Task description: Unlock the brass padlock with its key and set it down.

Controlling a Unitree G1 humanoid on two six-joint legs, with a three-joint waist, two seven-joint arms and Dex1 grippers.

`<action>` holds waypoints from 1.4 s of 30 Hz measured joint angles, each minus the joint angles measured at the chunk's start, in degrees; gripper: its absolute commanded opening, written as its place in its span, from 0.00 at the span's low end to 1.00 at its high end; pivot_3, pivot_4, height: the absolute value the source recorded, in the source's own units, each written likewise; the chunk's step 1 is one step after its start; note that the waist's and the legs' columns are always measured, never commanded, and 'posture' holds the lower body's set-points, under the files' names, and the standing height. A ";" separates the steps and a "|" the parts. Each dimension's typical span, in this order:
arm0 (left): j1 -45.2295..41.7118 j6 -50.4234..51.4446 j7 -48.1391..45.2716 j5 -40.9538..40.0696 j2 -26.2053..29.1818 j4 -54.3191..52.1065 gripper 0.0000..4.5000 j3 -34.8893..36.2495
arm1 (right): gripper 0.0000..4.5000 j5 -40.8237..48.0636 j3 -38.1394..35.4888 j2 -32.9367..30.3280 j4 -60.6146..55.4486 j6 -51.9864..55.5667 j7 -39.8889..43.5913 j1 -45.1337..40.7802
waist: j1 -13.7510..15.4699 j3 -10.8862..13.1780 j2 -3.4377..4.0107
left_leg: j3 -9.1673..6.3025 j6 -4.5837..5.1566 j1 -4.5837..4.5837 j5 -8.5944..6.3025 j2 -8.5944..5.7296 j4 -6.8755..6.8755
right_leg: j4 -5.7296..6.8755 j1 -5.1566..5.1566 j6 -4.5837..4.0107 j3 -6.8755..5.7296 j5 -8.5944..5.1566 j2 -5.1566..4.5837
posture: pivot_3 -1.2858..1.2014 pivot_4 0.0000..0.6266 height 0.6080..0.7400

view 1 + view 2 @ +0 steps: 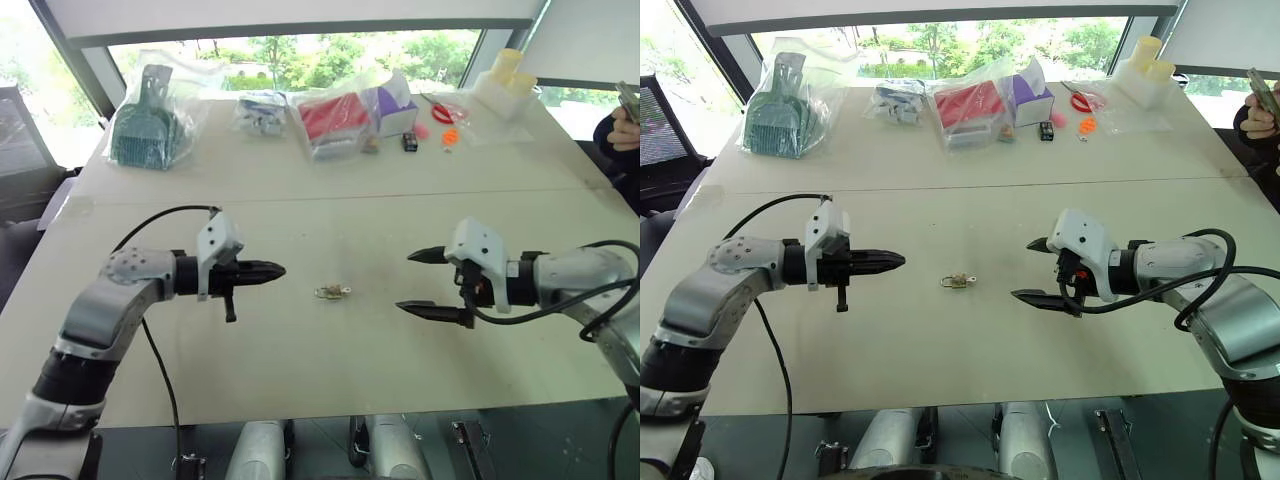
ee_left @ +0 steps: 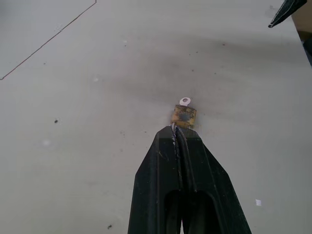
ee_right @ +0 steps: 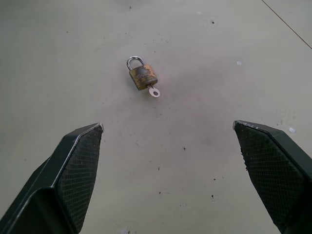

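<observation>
Pale grey and flat, the wide tabletop (image 1: 330, 370) took up most of what we saw, with a seam line running across it. Along its far edge we noted a clear plastic bag holding a teal comb-like tool (image 1: 150, 120), a second clear bag with something red inside (image 1: 335, 120), a purple and white box (image 1: 395, 105) and a few small orange and dark trinkets (image 1: 448, 137), all well apart from the working area. At the far right a person's hand (image 1: 1260, 115) held a phone. The left gripper (image 1: 275, 270), on its silver and black arm, pointed toward the middle of the table with its two black fingers pressed together and nothing between them. The right gripper (image 1: 425, 283) faced it from the other side, its black fingers (image 3: 73, 170) spread wide and empty. Between the two, touching neither, the small brass padlock (image 3: 143, 77) lay flat on the bare surface, its thin silvery shackle looking closed. The tiny silvery key (image 3: 154, 91) stuck out of the padlock's bottom end, its round head resting on the table.
</observation>
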 measured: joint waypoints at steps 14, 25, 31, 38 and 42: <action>-6.36 -10.38 -6.88 7.15 -4.68 13.01 0.20 -6.81 | 1.00 0.05 -0.43 0.16 -2.30 0.07 -3.19 0.96 | -0.01 0.00 0.00 | 0.23 0.00 0.01 0.00 0.01 0.01 | 0.03 0.00 0.01 0.00 0.00 0.01 | 0.52 0.24 1.00; -6.51 -15.56 -6.03 10.84 -12.50 17.19 0.99 -9.05 | 1.00 0.69 -1.80 0.15 -5.74 1.52 -5.63 4.45 | 0.01 -0.02 -0.03 | 0.23 0.00 0.02 0.00 0.01 0.06 | 0.06 0.01 0.02 0.02 0.02 0.00 | 0.52 0.24 1.00; -7.00 -21.38 -4.11 15.52 -17.10 23.39 0.99 -12.20 | 1.00 0.86 -3.24 0.13 -6.97 2.58 -6.79 5.67 | 0.01 -0.05 -0.06 | 0.21 0.01 0.03 0.00 0.00 0.06 | 0.07 0.02 0.03 0.03 0.03 0.00 | 0.52 0.24 1.00; -9.04 -29.17 -2.47 20.39 -19.44 31.28 0.94 -13.59 | 1.00 1.14 -3.73 0.13 -8.22 3.55 -7.79 6.41 | 0.08 -0.06 -0.07 | 0.02 0.01 0.03 0.00 0.01 0.07 | 0.07 0.03 0.02 0.02 0.03 0.00 | 0.52 0.24 1.00; -10.18 -33.49 -2.40 21.68 -20.32 34.17 0.62 -14.23 | 1.00 1.34 -3.74 0.13 -8.65 3.70 -8.24 6.58 | 0.13 -0.13 -0.13 | -0.03 0.01 0.12 0.00 0.01 0.10 | 0.06 0.15 0.02 0.01 0.03 -0.01 | 0.52 0.24 1.00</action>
